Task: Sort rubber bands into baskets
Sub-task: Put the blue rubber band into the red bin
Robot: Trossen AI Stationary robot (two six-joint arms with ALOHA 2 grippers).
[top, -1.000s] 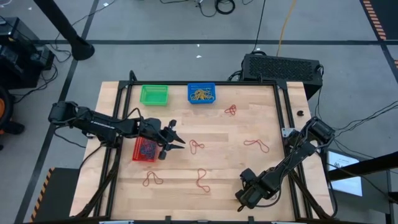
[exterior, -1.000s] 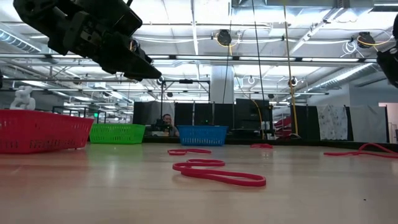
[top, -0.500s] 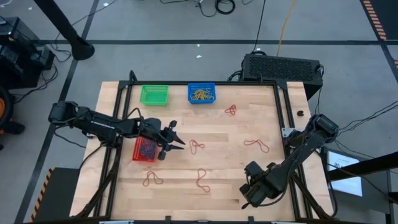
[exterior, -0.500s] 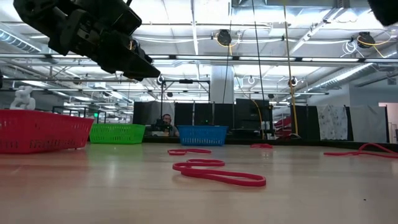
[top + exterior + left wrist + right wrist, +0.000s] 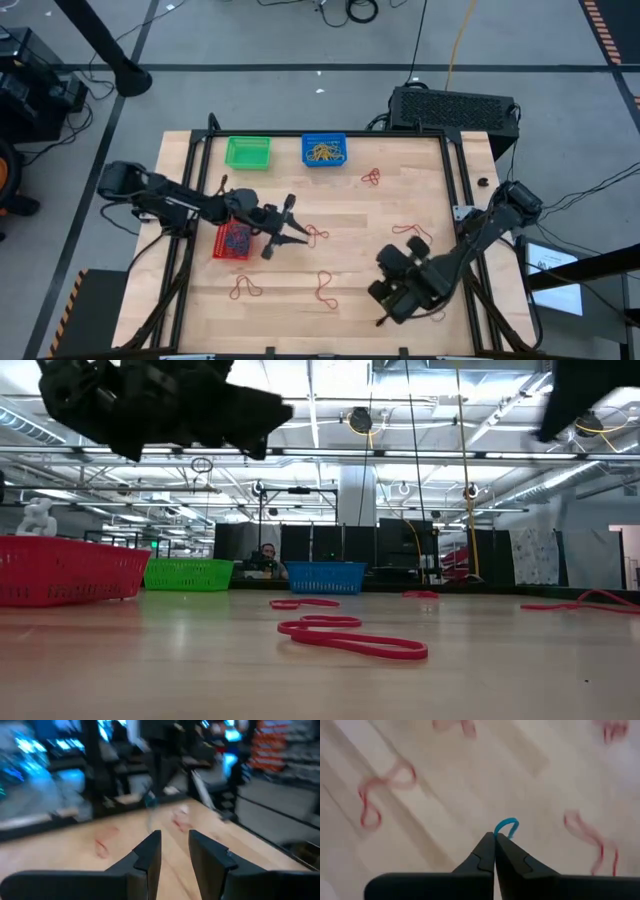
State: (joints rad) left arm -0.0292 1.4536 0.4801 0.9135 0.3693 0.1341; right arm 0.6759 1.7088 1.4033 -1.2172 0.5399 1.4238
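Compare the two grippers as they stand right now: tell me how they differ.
The left gripper has its fingers apart with nothing between them; the right gripper is shut on a blue rubber band. The left gripper hangs just right of the red basket; the right gripper is near the table's front edge. Both are dark two-finger grippers held above the wood.

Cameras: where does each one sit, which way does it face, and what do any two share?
High view: overhead, straight down on the table; both arms show.
Low view: tabletop height, level toward the blue basket; arms overhead.
Left wrist: past the left gripper, fingers apart, across the wood.
Right wrist: down past the right gripper, shut on a blue rubber band.
Shared: high and low views both show the blue basket.
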